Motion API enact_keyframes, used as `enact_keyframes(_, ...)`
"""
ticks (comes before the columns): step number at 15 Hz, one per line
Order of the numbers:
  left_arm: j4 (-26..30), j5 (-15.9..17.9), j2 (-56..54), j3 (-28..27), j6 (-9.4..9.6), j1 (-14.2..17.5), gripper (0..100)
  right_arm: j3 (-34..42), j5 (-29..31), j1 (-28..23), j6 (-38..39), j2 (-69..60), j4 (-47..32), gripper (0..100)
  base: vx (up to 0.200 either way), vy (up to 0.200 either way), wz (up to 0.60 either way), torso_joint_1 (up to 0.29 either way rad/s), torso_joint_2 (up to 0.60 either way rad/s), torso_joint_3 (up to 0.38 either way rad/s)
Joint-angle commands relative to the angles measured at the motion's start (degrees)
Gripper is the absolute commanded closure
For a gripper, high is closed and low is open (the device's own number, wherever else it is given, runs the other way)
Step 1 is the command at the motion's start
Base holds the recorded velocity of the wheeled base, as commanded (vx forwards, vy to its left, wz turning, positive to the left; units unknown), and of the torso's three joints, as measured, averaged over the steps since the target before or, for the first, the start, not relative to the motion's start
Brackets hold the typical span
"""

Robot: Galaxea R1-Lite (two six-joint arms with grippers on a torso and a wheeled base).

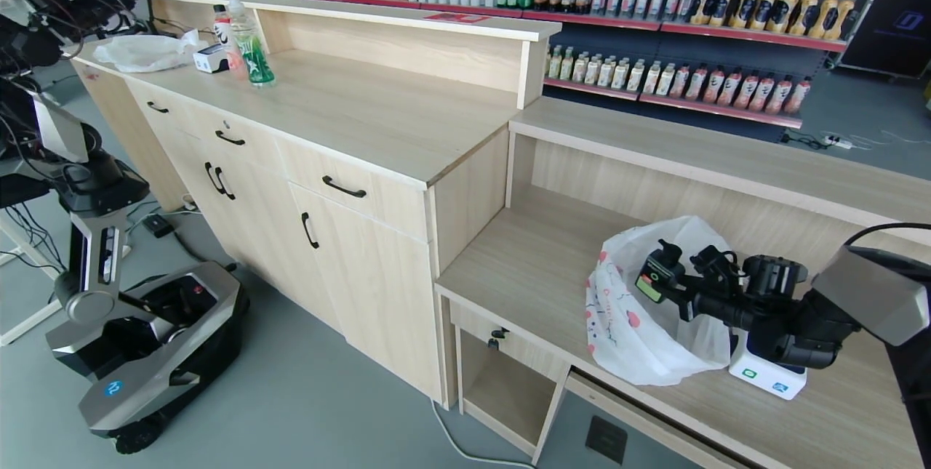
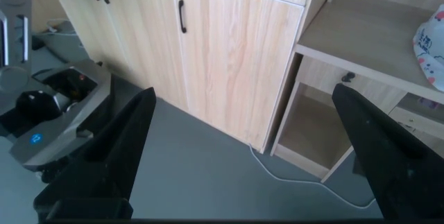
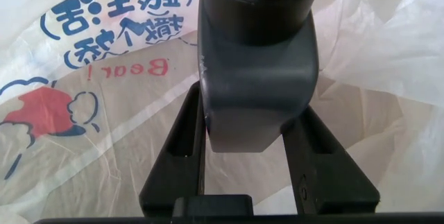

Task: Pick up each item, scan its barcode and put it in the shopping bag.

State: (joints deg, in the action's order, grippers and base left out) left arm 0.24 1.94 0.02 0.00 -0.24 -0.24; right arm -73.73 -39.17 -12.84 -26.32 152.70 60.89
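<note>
We see the right claw clamped on a dark bottle, held at the mouth of the white shopping bag, which sits on the low desk beside a small white box. The left claw is spread wide and holds nothing, hanging over the grey floor before the cupboard doors. The other bottles stand well apart from the bag, on the higher desk.

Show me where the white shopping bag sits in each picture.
Head view: shopping bag on the low counter, behind the bottle in the right tool.
Left wrist view: on that counter, beyond the open left tool.
Right wrist view: directly behind the bottle.
Shared landmark: the bag's red print.
</note>
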Motion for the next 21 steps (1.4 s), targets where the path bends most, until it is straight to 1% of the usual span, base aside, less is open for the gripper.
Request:
enact_keyframes(1, 0.02, 0.0, 0.06, 0.0, -0.02, -0.02, 0, -0.1, -0.03, 0.09, -0.14, 0.58, 0.02, 100, 0.0, 0.0, 0.0, 0.0, 0.0, 0.0)
enact_keyframes(7, 0.02, 0.0, 0.06, 0.0, -0.02, -0.02, 0, -0.1, -0.03, 0.09, -0.22, 1.02, 0.19, 100, 0.0, 0.0, 0.0, 0.0, 0.0, 0.0)
enact_keyframes(8, 0.02, 0.0, 0.06, 0.0, -0.02, -0.02, 0, -0.01, -0.03, 0.09, -0.22, 1.11, 0.54, 0, 0.0, 0.0, 0.0, 0.0, 0.0, 0.0)
enact_keyframes(13, -0.07, 0.0, 0.06, 0.0, -0.02, -0.02, 0, 0.69, -0.03, -0.26, 0.04, 0.58, 0.72, 0, 0.0, 0.0, 0.0, 0.0, 0.0, 0.0)
enact_keyframes(17, 0.02, 0.0, 0.06, 0.0, -0.02, -0.02, 0, 3.06, -0.03, -0.26, 1.01, -5.22, -0.25, 0, 0.0, 0.0, 0.0, 0.0, 0.0, 0.0)
enact_keyframes(19, 0.02, 0.0, 0.06, 0.0, -0.02, -0.02, 0, 9.22, -0.12, 0.09, 0.66, -14.97, -5.35, 0, 0.0, 0.0, 0.0, 0.0, 0.0, 0.0)
enact_keyframes(21, -0.07, 0.0, 0.06, 0.0, -0.02, -0.02, 0, 16.86, 0.06, -0.35, -1.72, -24.2, -5.87, 0, 0.0, 0.0, 0.0, 0.0, 0.0, 0.0)
